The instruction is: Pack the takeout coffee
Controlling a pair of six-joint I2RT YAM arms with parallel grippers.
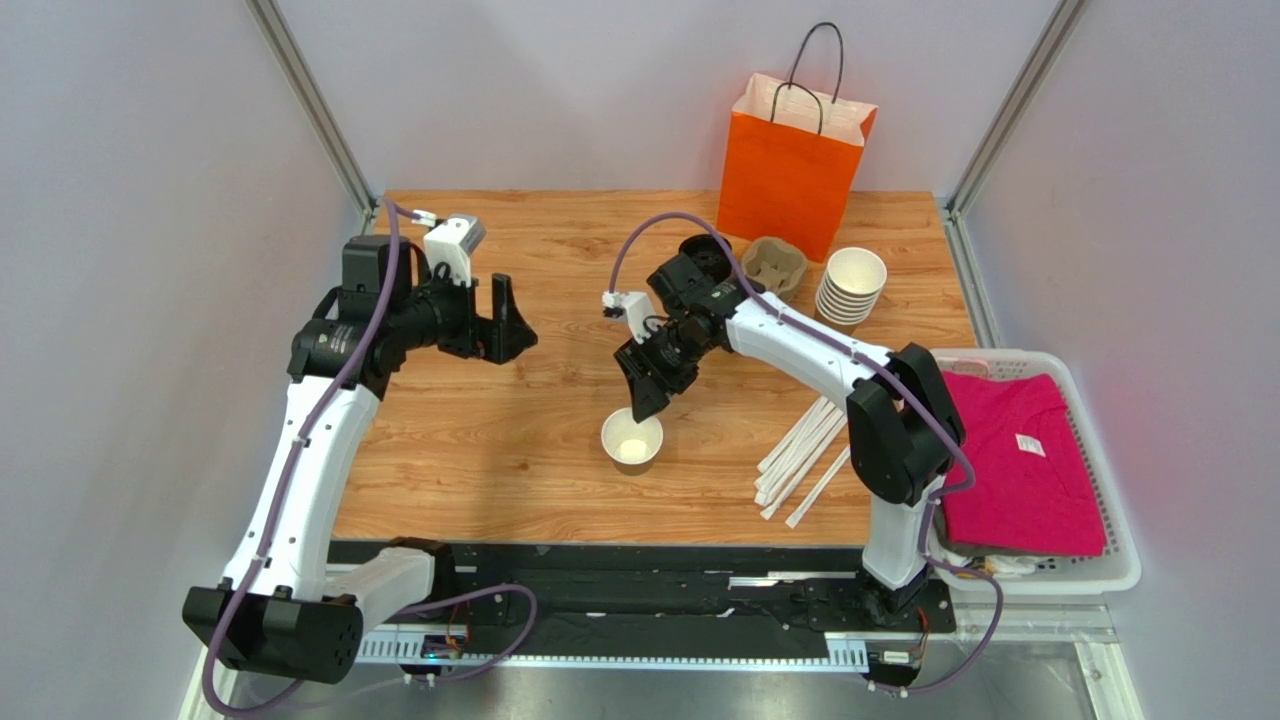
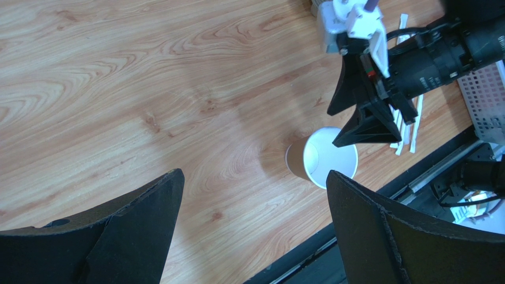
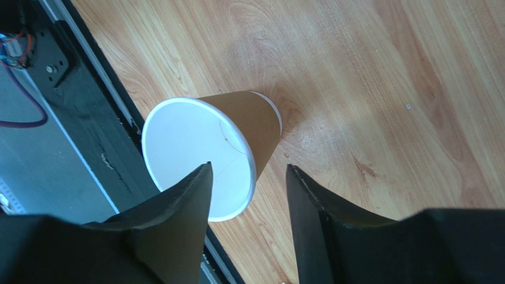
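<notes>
Cup [image 1: 631,437] sits upright on the table [image 1: 496,435] near the front edge, no lid on it. Right end effector [image 1: 646,399] hangs right above its rim, jaws parted. Left end effector [image 1: 516,323] gapes wide, well off to the side.

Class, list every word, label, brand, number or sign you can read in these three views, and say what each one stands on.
No text can be read in any view.
White label on the pink cloth in the basket: too small to read.
Orange bag: plain, no print showing.
Paper cup: plain, no print showing.
</notes>
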